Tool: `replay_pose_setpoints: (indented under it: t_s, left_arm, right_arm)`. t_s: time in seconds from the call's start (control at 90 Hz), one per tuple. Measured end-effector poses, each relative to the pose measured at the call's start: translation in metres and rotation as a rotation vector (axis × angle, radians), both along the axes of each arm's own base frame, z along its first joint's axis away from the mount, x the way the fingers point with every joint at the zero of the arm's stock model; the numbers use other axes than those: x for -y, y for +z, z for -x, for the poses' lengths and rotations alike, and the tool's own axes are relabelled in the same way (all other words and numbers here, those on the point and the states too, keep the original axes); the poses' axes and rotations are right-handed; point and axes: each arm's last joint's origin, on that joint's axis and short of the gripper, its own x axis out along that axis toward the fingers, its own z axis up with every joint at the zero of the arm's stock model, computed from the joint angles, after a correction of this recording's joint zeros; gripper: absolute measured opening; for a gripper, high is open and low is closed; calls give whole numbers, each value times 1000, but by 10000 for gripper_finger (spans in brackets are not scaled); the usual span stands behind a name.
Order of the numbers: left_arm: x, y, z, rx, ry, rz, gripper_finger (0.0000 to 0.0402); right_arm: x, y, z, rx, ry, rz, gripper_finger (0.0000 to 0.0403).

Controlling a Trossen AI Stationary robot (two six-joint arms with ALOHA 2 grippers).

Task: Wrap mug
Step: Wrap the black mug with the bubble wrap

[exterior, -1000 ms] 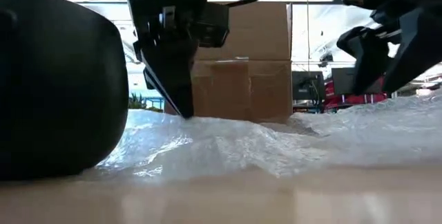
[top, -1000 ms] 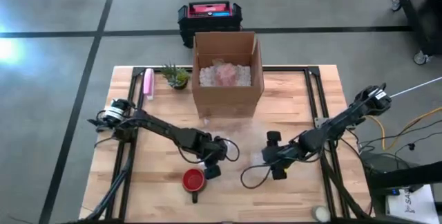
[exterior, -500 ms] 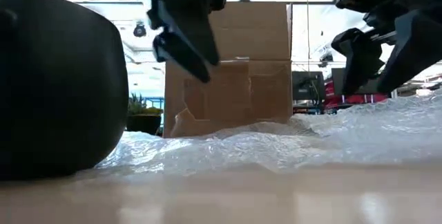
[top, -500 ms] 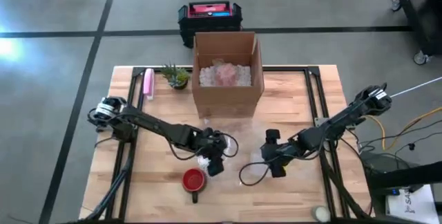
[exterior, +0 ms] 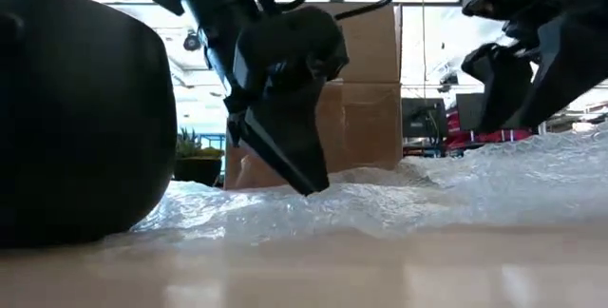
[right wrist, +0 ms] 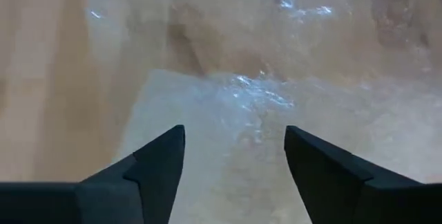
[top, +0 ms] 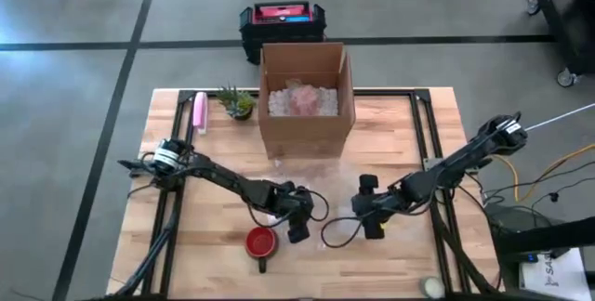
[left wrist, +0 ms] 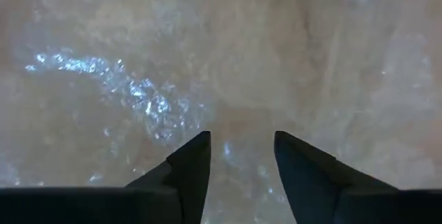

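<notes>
A red mug [top: 260, 242] stands upright on the wooden table, near the front; in the low view the mug [exterior: 81, 118] is the large dark shape on the left. A clear sheet of bubble wrap [top: 325, 189] lies spread on the table beside it, toward the right and far side. My left gripper [top: 297, 230] stands open just right of the mug, pointing down at the bubble wrap [left wrist: 138, 79]. My right gripper [top: 365, 212] hangs open a little above the bubble wrap [right wrist: 276, 79], farther right. My left gripper comes from above with its fingertips [exterior: 306, 186] down at the bubble wrap's surface [exterior: 332, 199], near the sheet's mug-side edge. The fingers are apart, and I cannot tell whether they touch the wrap.
An open cardboard box [top: 307, 97] with a wrapped pink thing inside stands at the table's far middle. A small plant [top: 237, 103] and a pink object [top: 199, 111] sit at the far left. A tape roll [top: 430, 286] lies at the near right corner.
My left gripper has risen off the bubble wrap, then come down again a little farther toward the table's right and near edges. The raised hump of wrap beside the mug has sunk flatter.
</notes>
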Motion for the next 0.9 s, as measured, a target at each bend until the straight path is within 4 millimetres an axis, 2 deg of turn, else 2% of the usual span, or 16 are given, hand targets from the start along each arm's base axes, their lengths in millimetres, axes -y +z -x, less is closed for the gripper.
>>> replay_pose_setpoints:
  t_s: [0.144, 0.322, 0.389, 0.467, 0.667, 0.8, 0.9]
  left_arm:
    - [1, -3, 0, -5, -1, -1, 117]
    - [1, -4, -1, -3, -3, -1, 99]
    - [2, -4, -1, -3, -5, -1, 93]
    - [4, -5, 0, -6, -11, -1, 87]
    - [15, -6, 5, -29, -42, -7, 76]
    - [18, -8, 8, -39, -47, -8, 77]
    - [18, -10, 10, -45, -49, -10, 80]
  right_arm:
    - [-11, -4, -9, 54, 43, -62, 220]
    - [-18, -27, -22, 97, 96, 54, 213]
    - [-13, -40, -22, 35, 78, 140, 209]
    - [-3, -45, -13, -141, 68, 223, 203]
    - [16, -5, 14, -425, -28, 477, 186]
    - [28, 32, 29, -439, -131, 551, 176]
    - [39, 58, 38, -380, -295, 564, 168]
